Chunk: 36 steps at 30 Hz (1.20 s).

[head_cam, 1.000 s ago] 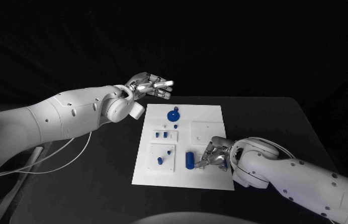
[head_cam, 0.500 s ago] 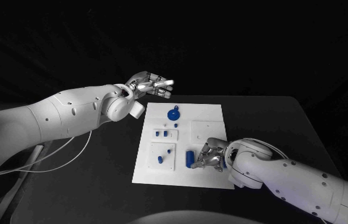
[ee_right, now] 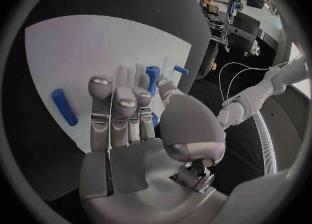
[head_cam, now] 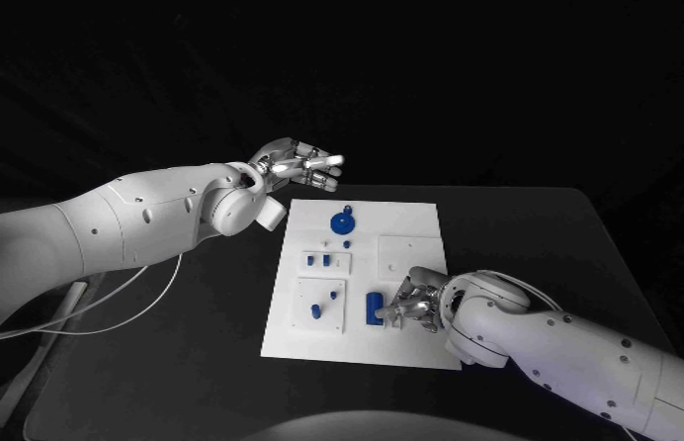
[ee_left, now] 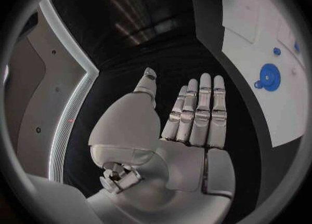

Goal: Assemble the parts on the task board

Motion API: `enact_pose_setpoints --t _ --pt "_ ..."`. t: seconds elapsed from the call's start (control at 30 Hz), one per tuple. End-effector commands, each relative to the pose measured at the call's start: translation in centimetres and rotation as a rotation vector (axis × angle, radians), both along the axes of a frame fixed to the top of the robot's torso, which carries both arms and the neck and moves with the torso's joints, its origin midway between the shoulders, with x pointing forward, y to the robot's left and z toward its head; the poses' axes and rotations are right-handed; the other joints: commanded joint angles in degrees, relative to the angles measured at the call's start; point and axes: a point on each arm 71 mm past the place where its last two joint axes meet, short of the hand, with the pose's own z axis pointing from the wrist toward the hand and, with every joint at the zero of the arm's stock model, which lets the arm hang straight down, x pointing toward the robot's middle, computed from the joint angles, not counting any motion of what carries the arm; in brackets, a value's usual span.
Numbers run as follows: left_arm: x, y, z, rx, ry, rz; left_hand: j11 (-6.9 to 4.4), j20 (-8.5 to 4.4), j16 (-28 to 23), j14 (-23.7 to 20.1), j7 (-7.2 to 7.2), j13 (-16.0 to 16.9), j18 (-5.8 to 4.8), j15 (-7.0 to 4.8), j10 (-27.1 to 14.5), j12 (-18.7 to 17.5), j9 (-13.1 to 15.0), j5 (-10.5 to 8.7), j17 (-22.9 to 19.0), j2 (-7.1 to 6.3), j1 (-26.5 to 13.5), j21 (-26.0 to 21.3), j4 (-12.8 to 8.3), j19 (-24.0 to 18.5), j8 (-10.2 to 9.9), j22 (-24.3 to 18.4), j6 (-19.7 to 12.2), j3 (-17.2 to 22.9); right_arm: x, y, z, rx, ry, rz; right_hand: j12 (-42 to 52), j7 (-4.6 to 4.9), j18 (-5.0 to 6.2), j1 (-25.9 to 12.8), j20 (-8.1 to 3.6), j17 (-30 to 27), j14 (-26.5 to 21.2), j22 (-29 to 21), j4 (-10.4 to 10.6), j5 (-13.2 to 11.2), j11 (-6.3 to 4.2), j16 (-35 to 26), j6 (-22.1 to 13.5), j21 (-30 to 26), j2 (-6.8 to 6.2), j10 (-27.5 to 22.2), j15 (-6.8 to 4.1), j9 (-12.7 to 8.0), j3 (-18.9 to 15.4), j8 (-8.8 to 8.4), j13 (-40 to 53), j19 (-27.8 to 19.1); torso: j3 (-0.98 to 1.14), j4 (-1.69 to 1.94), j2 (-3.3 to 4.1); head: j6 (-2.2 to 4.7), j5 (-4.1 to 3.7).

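Parts sit on the task board (head_cam: 406,225). A long blue peg (head_cam: 374,309) lies near the board's front edge, and looks light, hard and smooth; pinch it at the middle. The right hand (head_cam: 416,305) curls beside it; whether it holds anything, I cannot tell. The left hand (head_cam: 297,167) hangs open behind the board.

White task board (head_cam: 406,225) (blue parts (head_cam: 342,224)) flat.
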Motion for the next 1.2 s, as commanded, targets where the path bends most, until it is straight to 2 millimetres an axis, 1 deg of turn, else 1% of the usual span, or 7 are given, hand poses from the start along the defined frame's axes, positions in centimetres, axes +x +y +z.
enact_pose_setpoints --t 0.03,0.23,0.53,0.77,0.83,0.97,1.2 --pt "-0.1 -0.3 0.0 -0.004 0.005 -0.023 -0.04 0.29 -0.1 -0.3 0.16 0.0 0.26 -0.11 -0.5 -0.1 0.0 0.08 0.1 0.04 -0.3 0.0 0.2 0.1 0.0 0.0 -0.1 0.0 0.2 -0.2 0.0 -0.011 -0.022 -0.029 0.1 -0.31 -0.81 -1.7 -0.60 -0.1 0.1 3.9 1.2 -1.5 -0.10 0.1 0.0 0.4 -2.48 0.6 -0.46 0.3 5.6 -0.23 0.2 2.8 0.07 0.02 -0.02 -0.20 0.03" --pt "-0.1 -0.2 0.0 -0.003 0.004 -0.020 -0.05 0.30 -0.1 -0.3 0.15 0.0 0.26 -0.12 -0.5 -0.1 0.0 0.09 0.1 -0.06 -0.2 0.0 0.3 0.0 0.0 0.0 -0.1 0.2 0.1 -0.2 -0.2 -0.021 -0.002 -0.015 0.1 -0.30 -0.83 -1.3 -0.53 -0.1 0.1 3.9 0.6 -1.4 -0.09 0.2 0.0 0.4 -2.88 0.6 -0.40 0.5 6.1 -0.24 0.3 2.8 0.02 -0.09 -0.02 -0.25 0.09" --pt "-0.1 -0.3 0.0 -0.003 0.005 -0.022 -0.06 0.30 -0.1 -0.3 0.13 0.0 0.26 -0.12 -0.5 -0.1 0.0 0.09 0.1 -0.06 -0.1 0.0 0.4 0.1 0.0 0.0 -0.1 0.2 0.1 -0.1 -0.4 -0.032 0.011 0.000 0.1 -0.41 -0.86 0.2 -0.52 -0.2 0.1 3.9 -3.3 0.1 -0.13 0.3 0.1 0.4 -3.18 0.6 -0.38 -0.3 5.0 -0.27 0.5 2.7 0.03 -0.01 -0.01 -0.27 -0.13" --pt "-0.1 -0.3 0.0 -0.005 0.001 -0.021 -0.06 0.29 -0.1 -0.3 0.13 0.0 0.27 -0.12 -0.5 -0.1 0.0 0.09 0.1 0.09 0.0 0.1 0.3 0.1 0.0 0.0 -0.1 0.1 0.2 -0.8 -0.2 -0.006 -0.022 -0.036 -0.1 -0.26 -0.79 0.1 -0.54 -0.3 0.1 3.8 -2.8 0.1 -0.12 0.2 -0.2 0.2 -3.33 0.5 -0.40 -1.0 5.0 -0.28 0.3 2.7 0.01 -0.03 -0.02 -0.02 -0.28" --pt "-0.1 -0.3 0.0 -0.005 -0.001 -0.021 -0.05 0.29 -0.1 -0.3 0.13 0.0 0.26 -0.12 -0.5 -0.1 0.0 0.09 0.1 0.14 0.0 0.0 0.2 0.1 0.0 0.0 -0.1 0.1 0.2 -1.1 -0.1 0.017 -0.020 -0.055 -0.1 -0.09 -0.71 0.0 -0.52 -0.4 0.0 3.8 -2.0 -0.1 0.00 0.2 -0.6 0.1 -3.68 0.4 -0.38 -1.7 5.2 -0.32 0.4 2.7 0.01 -0.02 0.00 0.26 -0.82" --pt "0.0 -0.2 0.1 -0.004 -0.010 -0.014 -0.09 0.33 -0.1 -0.3 0.11 0.0 0.16 -0.12 -0.4 -0.1 0.0 0.10 0.1 0.17 0.1 -0.1 0.0 -0.2 0.0 -0.1 0.0 0.0 0.1 -2.4 0.6 0.077 -0.019 -0.104 0.4 0.84 -0.13 0.6 -0.09 -0.1 0.0 4.0 -1.3 -0.2 0.65 0.5 -2.3 0.7 -3.71 0.1 0.05 -9.3 5.1 -0.36 0.8 2.8 -0.02 -0.09 -0.02 0.79 -1.39" --pt "0.0 -0.1 0.2 -0.006 -0.029 -0.004 -0.20 0.25 -0.1 -0.2 0.00 0.0 0.13 -0.18 0.0 -0.1 0.0 0.10 0.1 0.30 0.3 0.0 -0.4 -0.1 0.0 0.0 0.4 -0.1 1.2 -5.2 3.3 0.126 -0.053 -0.146 1.3 2.27 0.36 1.6 0.41 -0.1 0.0 4.0 -1.2 -0.3 1.36 0.6 -4.5 0.9 -3.61 0.0 0.51 -17.7 4.8 -0.34 1.3 2.7 0.09 -0.18 -0.05 0.97 -1.38"
